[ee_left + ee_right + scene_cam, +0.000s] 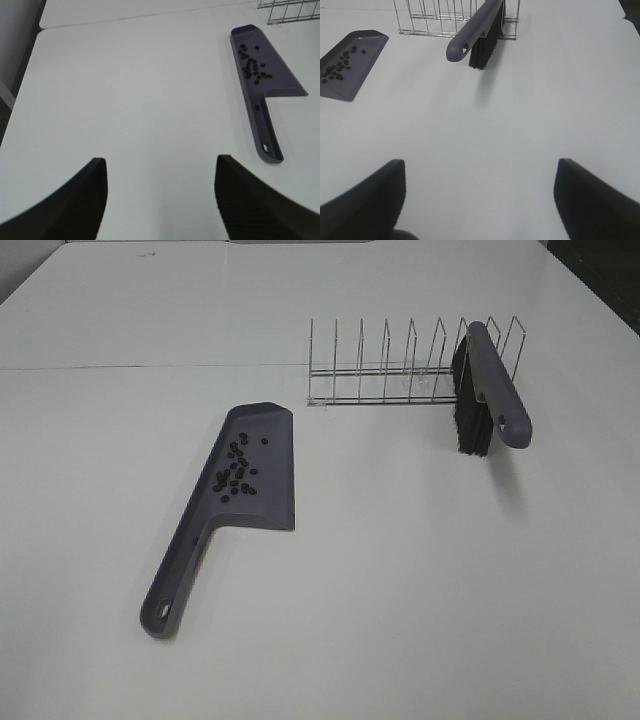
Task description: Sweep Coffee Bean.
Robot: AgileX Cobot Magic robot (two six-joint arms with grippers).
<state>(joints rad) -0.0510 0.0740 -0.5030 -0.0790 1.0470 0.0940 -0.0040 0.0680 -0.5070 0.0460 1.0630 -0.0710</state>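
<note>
Left gripper (pixel 160 200): jaws wide, empty. Smooth grey-purple plastic dustpan (pixel 270 502) lies flat on the white table (pixel 420 580); small dark oval coffee beans (pixel 237 474) rest in its tray. Wire rack (pixel 385 370) holds the black-bristled brush (pixel 480 400). Right gripper (pixel 480 200): jaws wide, empty.

You see a grey-purple dustpan (pixel 250 475) lying flat on the white table (pixel 420 590), left of centre, handle toward the near side. The coffee beans (pixel 236 472) sit clustered in its pan. Far right, a brush (pixel 487 390) leans in the wire rack (pixel 400 365).
</note>
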